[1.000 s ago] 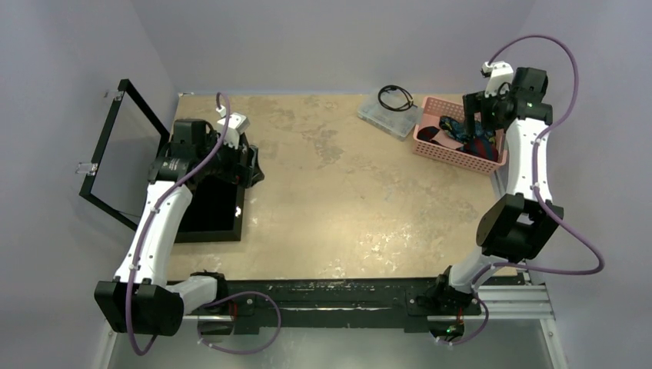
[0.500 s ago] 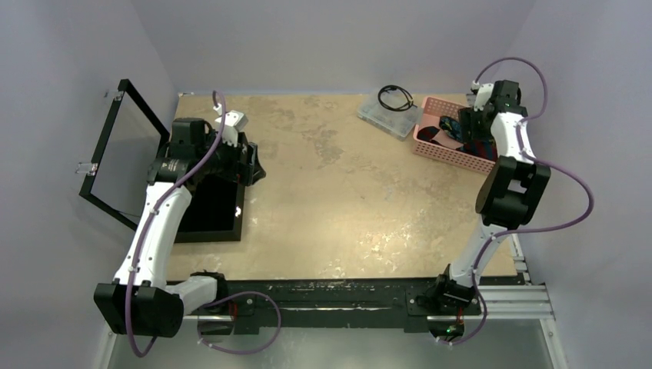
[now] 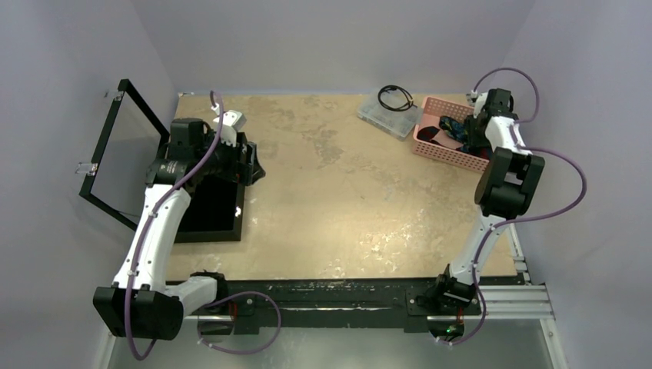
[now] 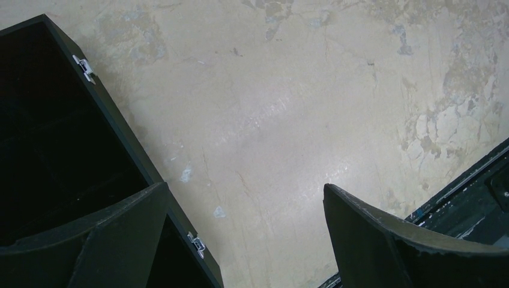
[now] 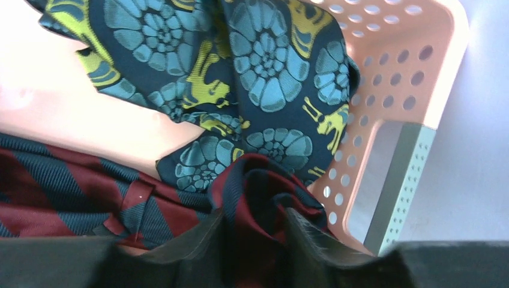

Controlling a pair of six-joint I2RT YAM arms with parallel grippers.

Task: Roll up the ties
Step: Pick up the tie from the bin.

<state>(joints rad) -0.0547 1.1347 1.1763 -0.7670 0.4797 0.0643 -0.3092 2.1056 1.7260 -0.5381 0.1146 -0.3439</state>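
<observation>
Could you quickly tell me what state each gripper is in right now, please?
Left gripper: open, holding nothing, above the table.
Right gripper: closed on the maroon striped tie in the pink basket.

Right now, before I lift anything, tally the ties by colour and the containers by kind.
maroon striped tie: 1
dark blue snail-print tie: 1 seen; folds may hide more
pink basket: 1
clear box: 1
black case: 1
Total: 5

Right jaws down in pink basket (image 3: 440, 153), among ties (image 3: 450, 131).
</observation>
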